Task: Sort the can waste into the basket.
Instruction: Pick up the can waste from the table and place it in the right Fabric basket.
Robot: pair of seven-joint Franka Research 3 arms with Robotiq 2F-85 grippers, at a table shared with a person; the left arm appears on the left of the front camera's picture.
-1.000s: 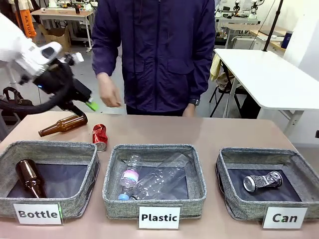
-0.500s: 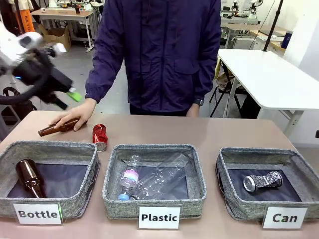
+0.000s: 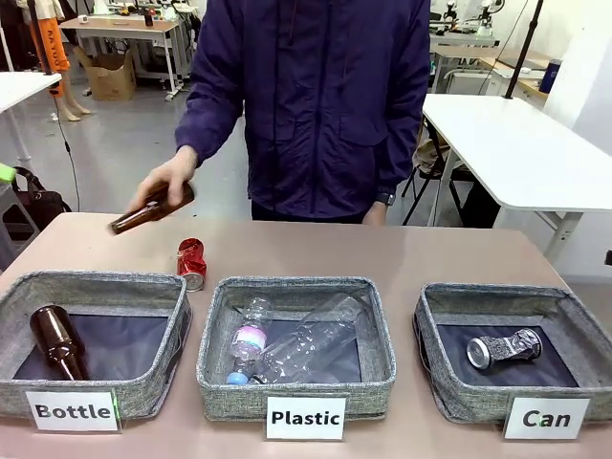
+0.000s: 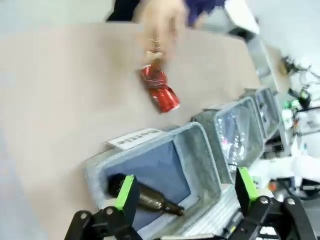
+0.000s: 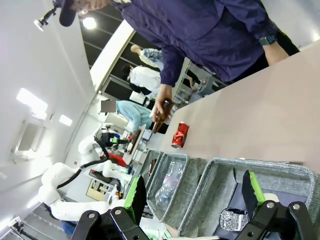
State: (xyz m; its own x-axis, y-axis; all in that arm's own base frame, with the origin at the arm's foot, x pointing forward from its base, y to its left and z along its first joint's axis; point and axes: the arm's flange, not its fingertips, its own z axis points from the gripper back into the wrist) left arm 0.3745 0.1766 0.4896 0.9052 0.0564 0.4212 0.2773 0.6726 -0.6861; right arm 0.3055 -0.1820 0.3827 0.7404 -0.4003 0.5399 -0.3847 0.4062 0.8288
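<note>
A crushed red can (image 3: 191,263) lies on the table behind the Bottle basket, and appears again as the red can (image 4: 160,92) and red can (image 5: 179,135). A crushed silver can (image 3: 504,348) lies inside the grey basket labelled "Can" (image 3: 469,400). My left gripper (image 4: 185,192) hangs open and empty above the Bottle basket's near corner. My right gripper (image 5: 194,197) is open and empty, out of the front view.
The person's hand holds a brown bottle (image 3: 153,206) in the air above the table's far left. The Bottle basket (image 3: 96,287) holds another brown bottle (image 3: 55,339). The Plastic basket (image 3: 296,287) holds clear plastic bottles. One green fingertip (image 3: 5,173) shows at the left edge.
My left arm has pulled back out of the picture to the left. The person has picked the brown bottle up off the table. Both cans lie where they were.
</note>
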